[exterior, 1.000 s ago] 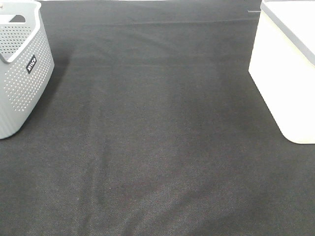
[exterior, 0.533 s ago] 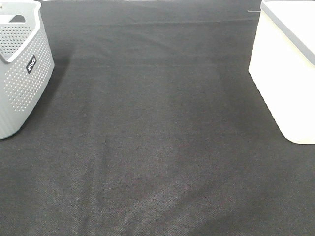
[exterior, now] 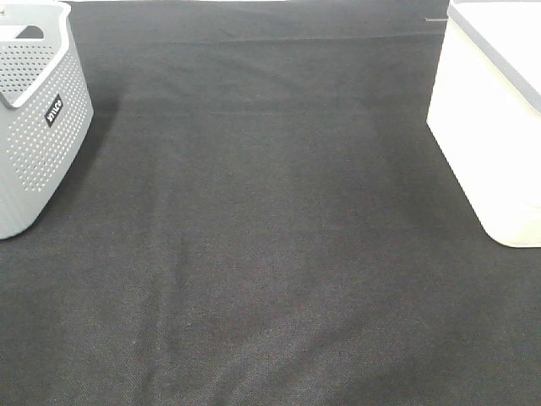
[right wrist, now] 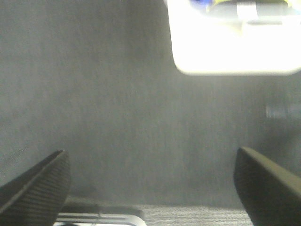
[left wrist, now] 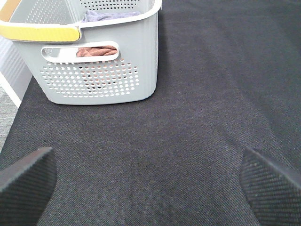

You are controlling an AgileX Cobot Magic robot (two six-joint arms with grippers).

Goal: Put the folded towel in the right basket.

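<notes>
Baskets sit at opposite sides of the black cloth worktop (exterior: 270,254): we see a grey perforated basket (exterior: 38,127) at the far left corner and a white basket (exterior: 486,127) at the far right corner, both cut off by the frame in the exterior high view. Grey one carries a small dark label w/ white lettering on its side (too small for us to read).

Left wrist view gives us the same grey basket (left wrist: 101,66) up close, w/ a white rim, a yellow handle strip (left wrist: 40,33) along one edge and an oval grip slot in its wall. Inside we make out cloth: a purple-grey towel (left wrist: 106,15) showing above the rim and a reddish-brown towel (left wrist: 96,51) visible thru the slot and the perforations. So the folded towels we can see lie in the left basket; whether the white one holds any we cannot tell.

Left gripper (left wrist: 150,188) hangs over bare cloth near the grey basket, fingers (left wrist: 26,183) spread wide apart, nothing between them.

Right gripper (right wrist: 150,188) likewise has its fingers (right wrist: 265,188) wide apart and empty, above bare cloth, w/ the white basket (right wrist: 235,42) ahead of it. That view is blurred and overexposed, so basket contents are unreadable to us.
</notes>
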